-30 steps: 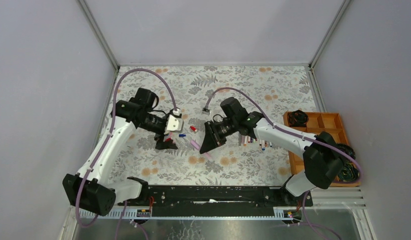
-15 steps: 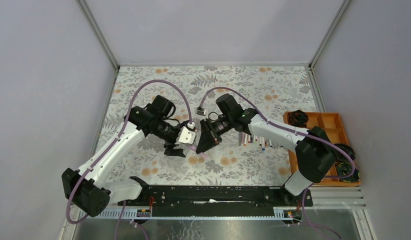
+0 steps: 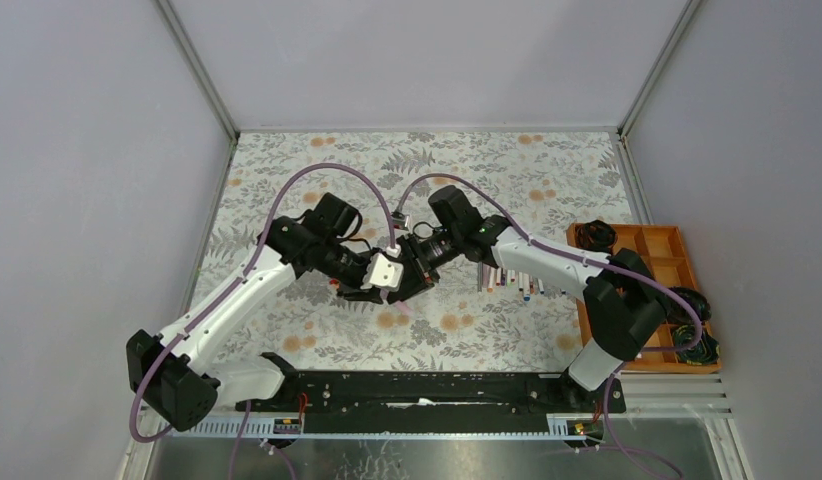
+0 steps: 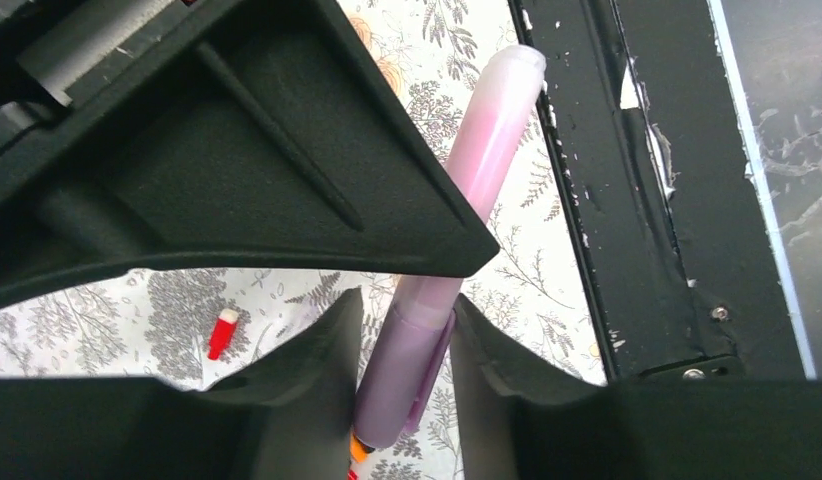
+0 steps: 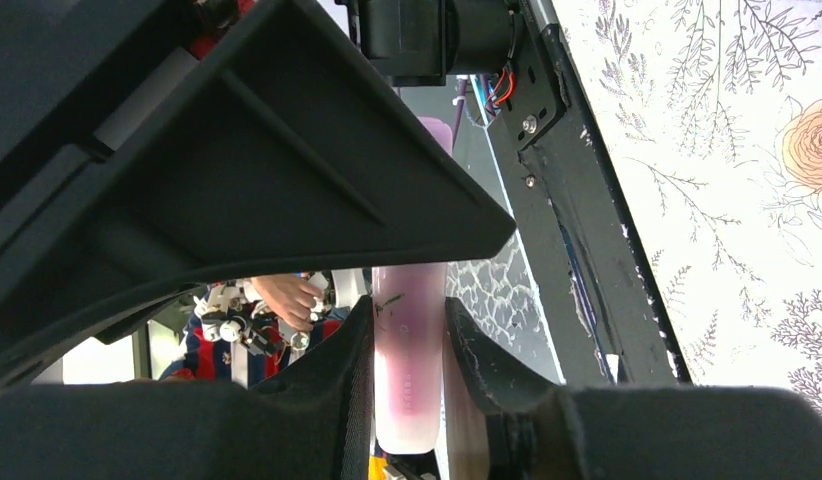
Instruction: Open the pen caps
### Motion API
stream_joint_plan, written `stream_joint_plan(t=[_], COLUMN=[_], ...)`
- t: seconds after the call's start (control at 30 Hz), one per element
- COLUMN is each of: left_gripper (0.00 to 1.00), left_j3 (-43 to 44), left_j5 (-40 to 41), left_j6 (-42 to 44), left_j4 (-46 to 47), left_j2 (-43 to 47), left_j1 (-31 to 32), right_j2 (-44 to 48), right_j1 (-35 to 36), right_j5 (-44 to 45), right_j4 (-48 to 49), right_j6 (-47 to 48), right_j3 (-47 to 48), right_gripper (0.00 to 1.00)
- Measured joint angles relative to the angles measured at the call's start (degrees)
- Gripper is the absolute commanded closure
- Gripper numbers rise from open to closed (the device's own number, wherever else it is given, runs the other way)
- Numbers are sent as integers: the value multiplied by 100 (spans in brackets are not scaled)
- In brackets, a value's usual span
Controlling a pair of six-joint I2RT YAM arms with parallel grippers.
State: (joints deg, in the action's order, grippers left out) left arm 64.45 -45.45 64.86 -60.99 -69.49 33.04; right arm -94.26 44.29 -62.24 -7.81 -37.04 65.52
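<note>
My right gripper (image 5: pixel 407 305) is shut on the pink barrel of a pen (image 5: pixel 407 350) and holds it above the mat. The left gripper (image 4: pixel 407 300) faces it, its two fingers pressed on either side of the purple pen cap (image 4: pixel 405 375) at that pen's end. The pink barrel (image 4: pixel 492 130) runs on past the right gripper's black finger. In the top view both grippers (image 3: pixel 392 280) meet at the mat's middle, and only the pen's pale end (image 3: pixel 399 312) shows below them. A loose red cap (image 4: pixel 222 333) lies on the mat.
A row of several more pens (image 3: pixel 507 280) lies on the floral mat right of the grippers. An orange compartment tray (image 3: pixel 677 232) with black items stands at the right edge. The black base rail (image 3: pixel 417 385) runs along the near side.
The left arm swung right from the loose caps to the held pen. Its jaws, wide open a second ago, have narrowed onto the purple cap. The right gripper kept its grip.
</note>
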Motion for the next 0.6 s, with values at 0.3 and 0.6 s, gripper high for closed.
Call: stream_joint_plan(t=[0.3,0.6], left_gripper=[94,60], left_j3=[-72,-72], left_j5=[221,356], left_j6=[15,-17], left_j4=[-74,-87], left_j2=[-2,-2], left_j1=[68,70], right_j2=[-37,-66], right_j1=[-59,-52], right_j5=[39,76], right_j4=[321,601], right_j6=[-291,-435], right_j3=[-96,-188], right_gripper=[64,100])
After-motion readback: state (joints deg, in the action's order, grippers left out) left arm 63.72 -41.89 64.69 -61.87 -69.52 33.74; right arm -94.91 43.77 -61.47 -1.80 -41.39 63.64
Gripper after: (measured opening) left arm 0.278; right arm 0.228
